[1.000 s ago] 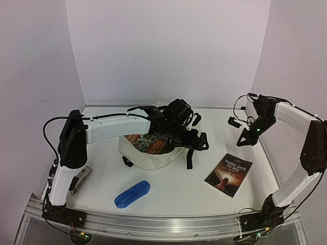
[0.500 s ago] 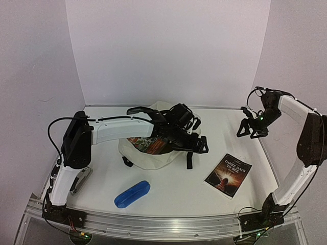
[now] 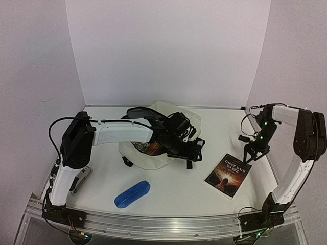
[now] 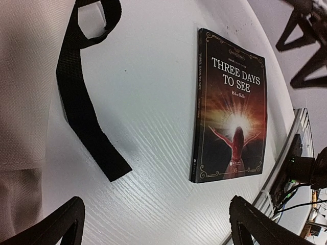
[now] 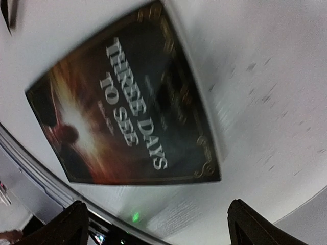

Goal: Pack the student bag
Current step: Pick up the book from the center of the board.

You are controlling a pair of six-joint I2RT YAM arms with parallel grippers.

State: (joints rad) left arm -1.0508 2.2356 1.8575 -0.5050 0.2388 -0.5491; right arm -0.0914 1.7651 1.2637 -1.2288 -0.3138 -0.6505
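Hovering over the right side of the student bag [image 3: 144, 161], the left gripper [image 3: 196, 148] has its jaws fully spread. In the left wrist view both fingers [image 4: 65, 220] sit at the bottom corners of the frame, with nothing between them and nothing touched. The right gripper [image 3: 254, 153] hangs above the far edge of the paperback book [image 3: 229, 175], jaws likewise wide apart and empty; its wrist view is motion-blurred.

The bag is soft, woven cream fabric, slumped into a rounded heap at the centre rear of the table [image 3: 173, 199]. A flat black webbing strap [image 4: 82, 112] trails from it onto the white, grained table surface toward the paperback. A reddish printed cover [image 3: 150, 148] shows at the bag's dark opening. The left arm crosses the bag's middle, so its long axis cannot be told.

The paperback is a thin, glossy rectangle titled "THREE DAYS TO SEE", lying flat and face up. A blue oblong pencil case [image 3: 132, 193] lies near the front edge, apart from the bag.
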